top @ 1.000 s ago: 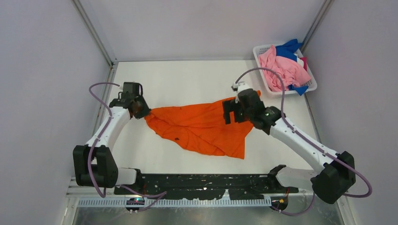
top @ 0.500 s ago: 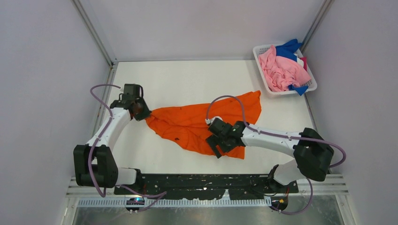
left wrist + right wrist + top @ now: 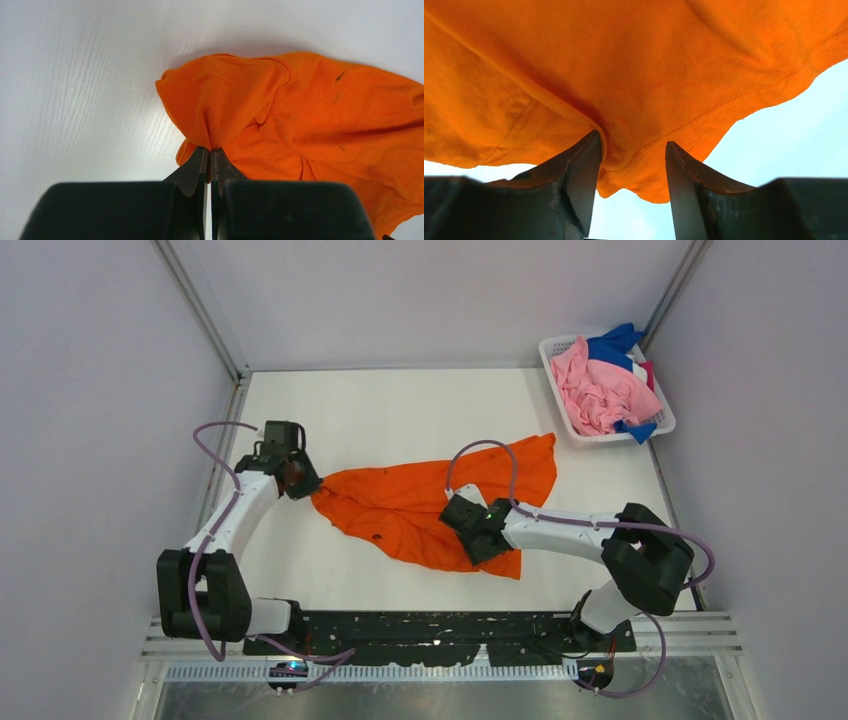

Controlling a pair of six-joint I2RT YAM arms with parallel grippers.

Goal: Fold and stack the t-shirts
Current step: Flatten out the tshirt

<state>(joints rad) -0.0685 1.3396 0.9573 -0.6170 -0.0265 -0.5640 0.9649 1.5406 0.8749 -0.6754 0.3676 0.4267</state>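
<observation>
- Right gripper [image 3: 633, 145] has moved to the orange t-shirt's [image 3: 420, 502] near hem, jaws half apart around a fold.
- Left gripper [image 3: 209, 151] jaws clamp its left end.
- Basket [image 3: 662, 426] at far right.

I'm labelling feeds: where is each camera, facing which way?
Top external: high behind the robot, looking down on the table; left arm and right arm show.
Left wrist: on that arm, facing the left gripper shut on the orange t-shirt.
Right wrist: likewise, facing the right gripper astride its hem.
All share that shirt.
</observation>
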